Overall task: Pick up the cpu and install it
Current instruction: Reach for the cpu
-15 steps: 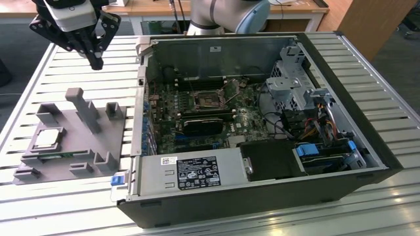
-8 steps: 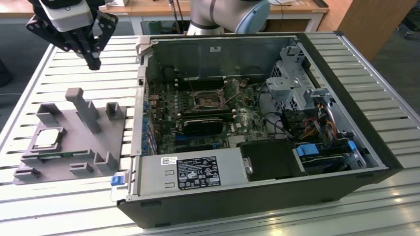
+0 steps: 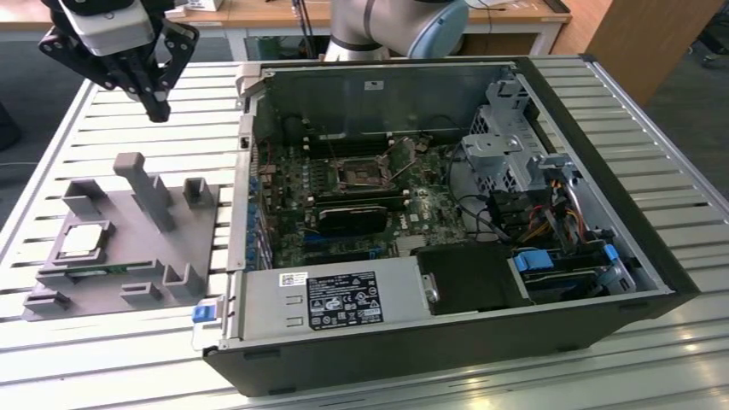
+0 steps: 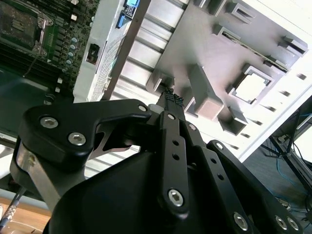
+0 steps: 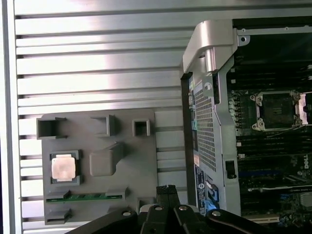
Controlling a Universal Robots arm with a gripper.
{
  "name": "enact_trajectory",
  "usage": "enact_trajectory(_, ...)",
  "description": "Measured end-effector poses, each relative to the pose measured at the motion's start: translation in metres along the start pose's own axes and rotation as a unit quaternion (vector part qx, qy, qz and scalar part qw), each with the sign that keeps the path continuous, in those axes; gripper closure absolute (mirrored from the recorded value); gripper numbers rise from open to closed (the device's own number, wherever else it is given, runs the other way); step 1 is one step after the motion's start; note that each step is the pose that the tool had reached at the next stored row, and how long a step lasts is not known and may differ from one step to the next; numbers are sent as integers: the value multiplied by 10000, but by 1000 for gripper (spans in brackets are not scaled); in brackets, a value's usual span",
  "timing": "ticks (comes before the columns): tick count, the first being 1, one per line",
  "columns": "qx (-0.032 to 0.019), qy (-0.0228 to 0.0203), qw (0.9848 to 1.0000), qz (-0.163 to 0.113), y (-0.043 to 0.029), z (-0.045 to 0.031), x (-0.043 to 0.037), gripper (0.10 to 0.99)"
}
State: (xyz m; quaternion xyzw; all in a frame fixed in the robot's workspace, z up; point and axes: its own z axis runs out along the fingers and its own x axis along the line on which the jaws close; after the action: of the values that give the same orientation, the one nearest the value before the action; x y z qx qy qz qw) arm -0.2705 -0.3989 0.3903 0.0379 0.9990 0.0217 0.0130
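The cpu is a small silver square lying flat in a recess of the grey fixture at the exterior view's left. Both wrist views show the cpu from above in its recess. My gripper hangs high over the slatted table behind the fixture, apart from the cpu. Its black fingers meet at the tips with nothing between them, as the gripper appears in both wrist views. The open motherboard socket sits inside the computer case.
The open computer case takes up the middle and the exterior view's right of the slatted metal table. A green memory stick lies in a slot near the cpu. A tall grey post rises from the fixture.
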Motion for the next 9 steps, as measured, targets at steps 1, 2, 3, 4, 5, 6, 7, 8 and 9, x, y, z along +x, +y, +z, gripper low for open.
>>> enact_trajectory(1, 0, 0, 10000, 0, -1, 0, 7, 980)
enact_trajectory(2, 0, 0, 10000, 0, -1, 0, 13, 980)
enact_trajectory(3, 0, 0, 10000, 0, -2, 1, 19, 980)
enact_trajectory(4, 0, 0, 10000, 0, -2, 1, 25, 980)
enact_trajectory(5, 0, 0, 10000, 0, -2, 1, 30, 980)
enact_trajectory(6, 0, 0, 10000, 0, -3, 1, 36, 980)
enact_trajectory(7, 0, 0, 10000, 0, -3, 1, 41, 980)
enact_trajectory(8, 0, 0, 10000, 0, -4, 1, 53, 980)
enact_trajectory(9, 0, 0, 10000, 0, -5, 1, 60, 980)
